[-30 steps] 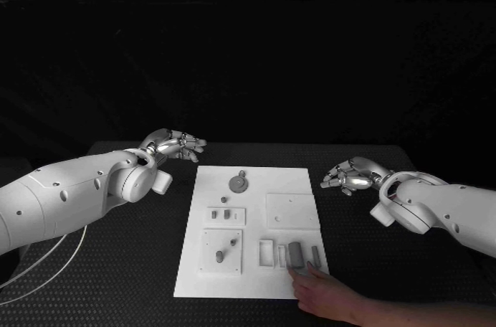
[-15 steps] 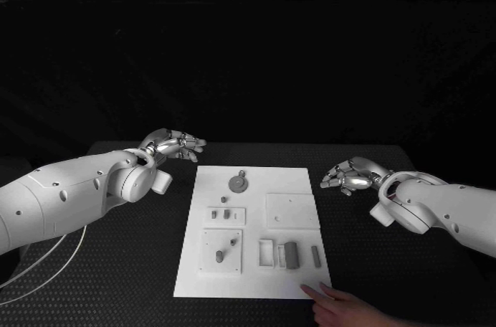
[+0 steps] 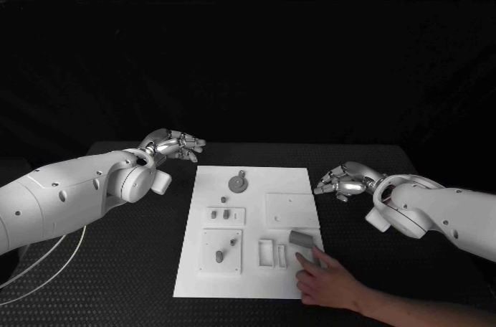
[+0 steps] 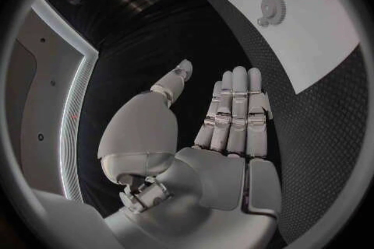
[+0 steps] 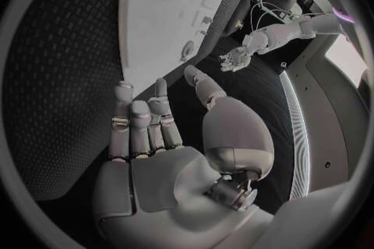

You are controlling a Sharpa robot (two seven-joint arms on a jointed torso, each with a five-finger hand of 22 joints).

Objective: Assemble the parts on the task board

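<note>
Two robot hands hang over the black table [image 3: 124,269], one on each side of the white task board [image 3: 248,284], and neither holds anything. Nearest the robot, a person's hand [image 3: 329,287] rests on the board's near right corner, its fingertips touching a grey block [image 3: 302,239] that sits tilted just beside the slotted holder [image 3: 266,253]. Left of that holder a small grey peg [image 3: 219,255] stands on a raised square plate [image 3: 221,252]. Farther back, two short pegs [image 3: 219,214] sit in a smaller plate, with a plain square plate [image 3: 290,210] to their right. A tiny round part [image 3: 224,199] lies just beyond the two pegs, and a grey gear [image 3: 239,183] lies near the board's far end. The right hand [image 3: 344,179] hovers off the board's right edge, level with the plain plate; its wrist view shows the palm [image 5: 152,155] flat with fingers extended and apart, released. The left hand [image 3: 175,145] is farthest back, past the board's far left corner and well apart from it, its fingers [image 4: 234,112] straight and side by side, thumb out, empty.
</note>
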